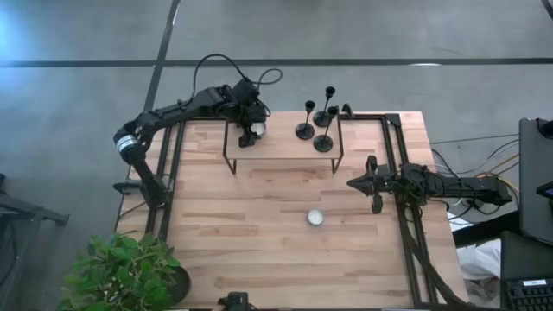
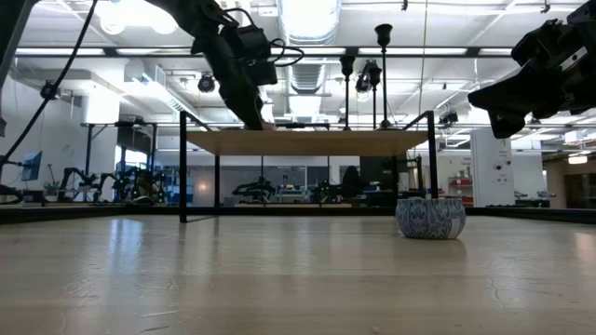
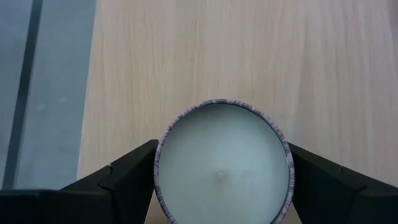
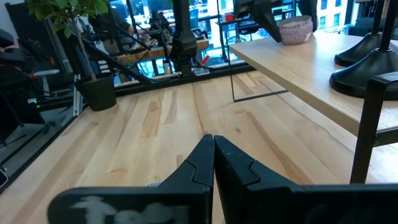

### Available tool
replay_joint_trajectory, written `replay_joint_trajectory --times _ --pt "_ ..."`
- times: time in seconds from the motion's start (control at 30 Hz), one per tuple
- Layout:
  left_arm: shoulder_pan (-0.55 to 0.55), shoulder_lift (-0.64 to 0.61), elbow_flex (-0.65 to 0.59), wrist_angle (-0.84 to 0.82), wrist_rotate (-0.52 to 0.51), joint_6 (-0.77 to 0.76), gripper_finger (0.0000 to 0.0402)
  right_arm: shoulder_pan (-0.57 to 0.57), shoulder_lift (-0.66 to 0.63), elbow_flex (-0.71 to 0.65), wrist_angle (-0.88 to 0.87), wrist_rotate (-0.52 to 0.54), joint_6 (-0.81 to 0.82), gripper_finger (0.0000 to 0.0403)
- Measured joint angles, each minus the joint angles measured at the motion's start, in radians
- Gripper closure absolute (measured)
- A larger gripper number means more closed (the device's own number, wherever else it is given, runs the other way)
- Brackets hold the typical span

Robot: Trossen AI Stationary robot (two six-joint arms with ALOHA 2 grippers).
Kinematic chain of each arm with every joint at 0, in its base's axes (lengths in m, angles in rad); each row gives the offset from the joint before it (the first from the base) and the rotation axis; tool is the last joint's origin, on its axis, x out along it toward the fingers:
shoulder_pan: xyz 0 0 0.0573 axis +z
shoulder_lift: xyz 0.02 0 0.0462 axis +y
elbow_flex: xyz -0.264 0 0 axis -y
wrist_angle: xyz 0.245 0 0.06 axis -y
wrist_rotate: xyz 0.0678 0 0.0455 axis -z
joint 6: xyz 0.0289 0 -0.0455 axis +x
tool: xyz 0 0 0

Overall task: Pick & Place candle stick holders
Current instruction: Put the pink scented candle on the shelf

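Three black candlestick holders stand on their round bases on the right part of a raised wooden shelf. They also show in the low view, and two of their bases show in the right wrist view. My left gripper is over the shelf's left part, shut on a round patterned candle jar. My right gripper is shut and empty above the table, near the shelf's right leg. My left gripper pinches the candle jar's round wall between its two fingers, one on each opposite side near the rim. The fingers come from above, pointing down. The jar is upright, its open top up, down at the shelf top.
A second patterned candle jar stands on the table in front of the shelf; it also shows in the low view. The shelf has thin black metal legs. A potted plant is at the near left corner.
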Motion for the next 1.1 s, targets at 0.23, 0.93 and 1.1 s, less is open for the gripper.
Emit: replay_joint_trajectory --times 0.23,0.93,1.1 --pt "0.002 0.000 -0.011 0.006 0.031 -0.004 0.0096 0.000 0.000 0.000 0.000 0.000 0.000 0.0394" --pt "0.002 0.002 -0.013 0.023 0.038 -0.028 0.0055 0.000 0.000 0.000 0.000 0.000 0.000 0.0394" --pt "0.002 0.003 -0.009 0.023 0.038 -0.029 0.0054 0.000 0.000 0.000 0.000 0.000 0.000 0.0394"
